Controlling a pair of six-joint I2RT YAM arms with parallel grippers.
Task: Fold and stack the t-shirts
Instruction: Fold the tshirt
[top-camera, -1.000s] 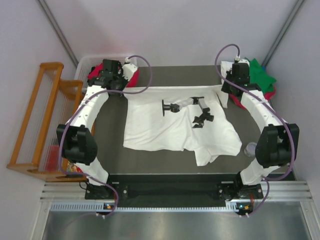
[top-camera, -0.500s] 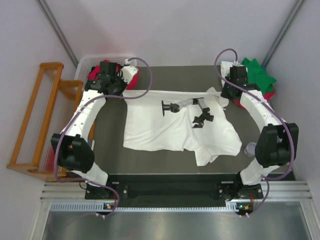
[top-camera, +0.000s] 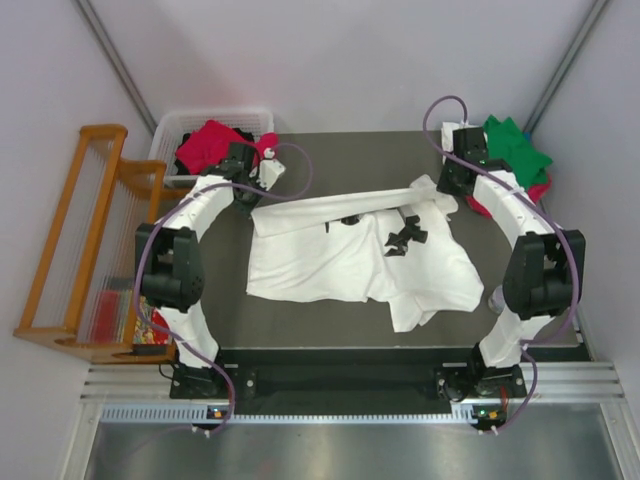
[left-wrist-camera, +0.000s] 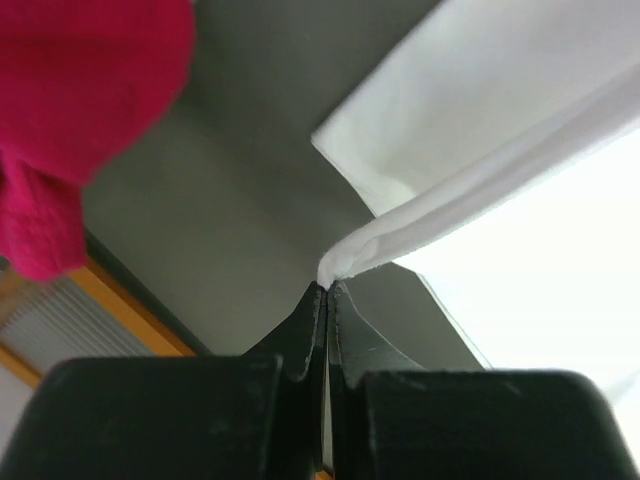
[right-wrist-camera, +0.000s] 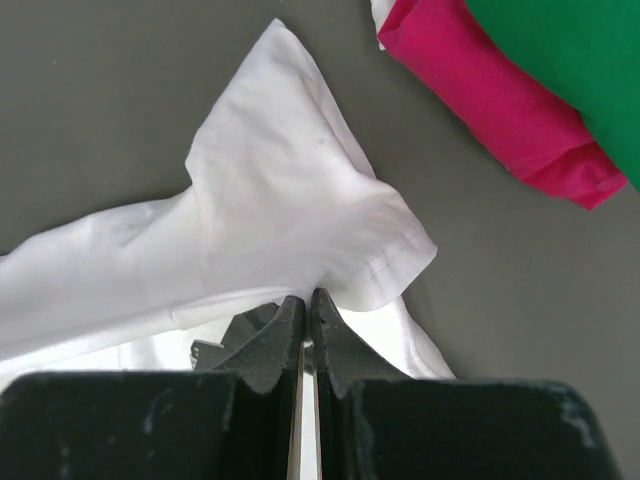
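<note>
Left gripper (left-wrist-camera: 326, 290) was pinched tight on a hem corner of the white t-shirt (top-camera: 345, 260), and the right gripper (right-wrist-camera: 305, 298) clamped its other bunched corner. The edge between them looked lifted, the rest lying behind both. Crimson-pink t-shirt (right-wrist-camera: 490, 110) and green t-shirt (right-wrist-camera: 570, 60) lay ahead-right of the right gripper.

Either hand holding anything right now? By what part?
Both: left hand pinches the white t-shirt at its far-left corner, right hand at its far-right corner.
</note>
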